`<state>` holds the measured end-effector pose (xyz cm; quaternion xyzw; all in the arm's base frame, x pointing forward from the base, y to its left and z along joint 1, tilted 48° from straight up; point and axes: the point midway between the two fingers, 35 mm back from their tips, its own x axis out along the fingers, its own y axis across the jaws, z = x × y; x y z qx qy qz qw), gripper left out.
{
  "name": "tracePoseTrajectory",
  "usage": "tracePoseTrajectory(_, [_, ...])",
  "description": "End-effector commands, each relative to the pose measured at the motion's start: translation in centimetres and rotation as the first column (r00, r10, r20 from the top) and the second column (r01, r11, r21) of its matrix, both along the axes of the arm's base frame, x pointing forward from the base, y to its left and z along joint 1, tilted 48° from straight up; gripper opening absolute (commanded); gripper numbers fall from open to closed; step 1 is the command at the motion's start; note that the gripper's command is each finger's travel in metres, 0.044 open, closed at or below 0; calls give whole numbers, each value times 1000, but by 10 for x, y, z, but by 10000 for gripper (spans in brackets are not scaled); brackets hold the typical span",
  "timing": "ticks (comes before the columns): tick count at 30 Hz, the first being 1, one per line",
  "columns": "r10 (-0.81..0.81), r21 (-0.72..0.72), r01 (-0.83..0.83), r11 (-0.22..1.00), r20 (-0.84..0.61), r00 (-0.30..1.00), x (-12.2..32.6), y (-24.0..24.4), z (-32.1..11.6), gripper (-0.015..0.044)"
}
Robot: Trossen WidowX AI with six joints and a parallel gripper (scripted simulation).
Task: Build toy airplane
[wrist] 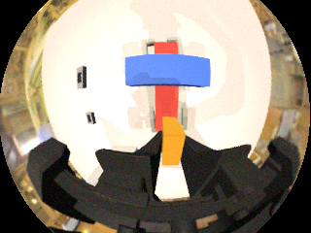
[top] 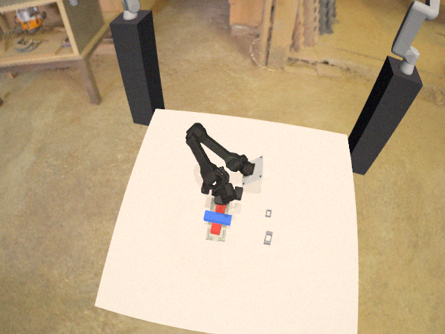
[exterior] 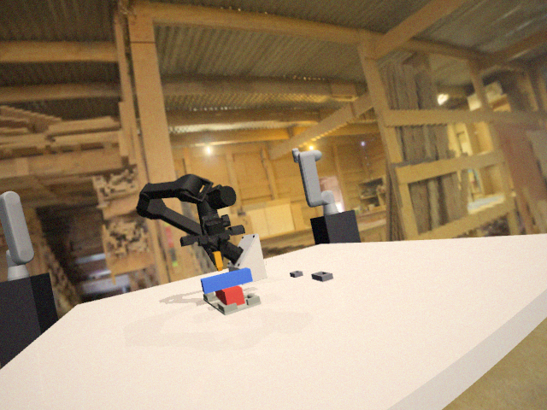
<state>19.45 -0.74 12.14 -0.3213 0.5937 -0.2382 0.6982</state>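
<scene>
While one gripper (top: pixel 220 202) (exterior: pixel 218 260) (wrist: pixel 169 134) clamps one orange fin (exterior: pixel 218 260) (wrist: pixel 172 143), one blue wing (top: pixel 217 218) (exterior: pixel 226 280) (wrist: pixel 167 71) atop one red fuselage (top: pixel 215 228) (exterior: pixel 232 295) (wrist: pixel 166 104).

A pale tabletop (top: pixel 287 287) (exterior: pixel 353 335) (wrist: pixel 112 49) is seen with two small dark-grey frames lying apart on it: a smaller frame (top: pixel 266 213) (exterior: pixel 296 275) (wrist: pixel 94 117) and a larger frame (top: pixel 267 243) (exterior: pixel 321 278) (wrist: pixel 82 85), each pierced by an opening. Beyond the tabletop, one light-grey arm (top: pixel 131 6) (exterior: pixel 15 229) is carried by a black pedestal (top: pixel 138 68) (exterior: pixel 26 318), and another light-grey arm (top: pixel 406 34) (exterior: pixel 311 178) by a second black pedestal (top: pixel 388 111) (exterior: pixel 335 228). In the top view, an orange object (top: pixel 30 24), too blurred to be identified, is held on a wooden bench (top: pixel 90 81) above the brownish floor (top: pixel 53 179). In the exterior view, the corrugated roof (exterior: pixel 247 57) is crossed by timber beams.
</scene>
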Motion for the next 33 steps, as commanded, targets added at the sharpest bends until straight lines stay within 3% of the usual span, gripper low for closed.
tracePoseTrajectory(1, [4,-4,-4,1000,-2,1000,0,-1,1,67])
tracePoseTrajectory(33, [5,-4,-5,1000,0,1000,7,-27,-23,67])
